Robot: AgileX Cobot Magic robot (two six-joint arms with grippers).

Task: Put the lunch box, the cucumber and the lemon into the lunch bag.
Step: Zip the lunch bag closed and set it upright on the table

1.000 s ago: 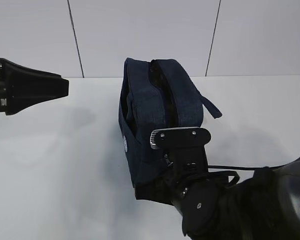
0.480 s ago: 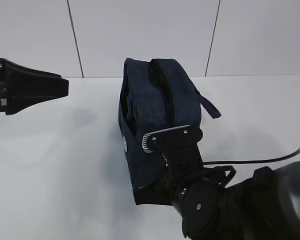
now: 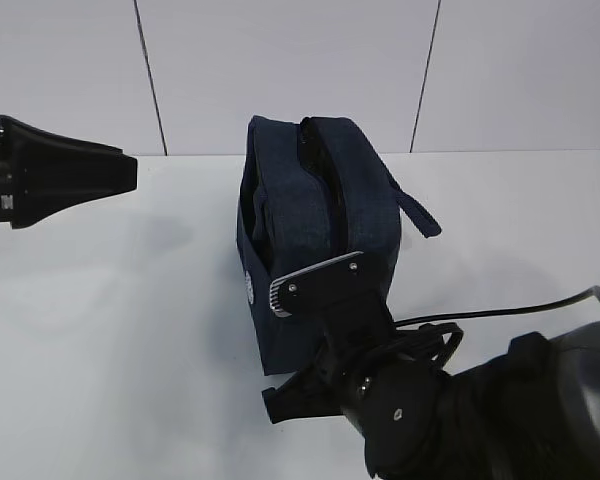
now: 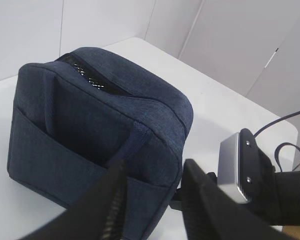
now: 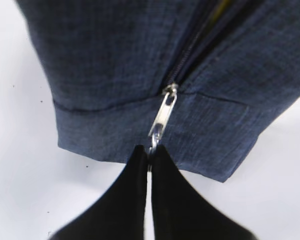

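Right wrist view: right gripper (image 5: 149, 156) on zipper pull (image 5: 161, 119).

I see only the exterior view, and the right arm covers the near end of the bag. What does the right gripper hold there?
Observer: The right gripper is shut on the zipper pull at the bottom end of the lunch bag.
Operator: Is the zipper closed at that end?
Observer: No, the zipper gapes above the slider, with a bit of yellow showing inside.
Operator: And the left gripper?
Observer: The left gripper is open and holds nothing, beside the bag's side.
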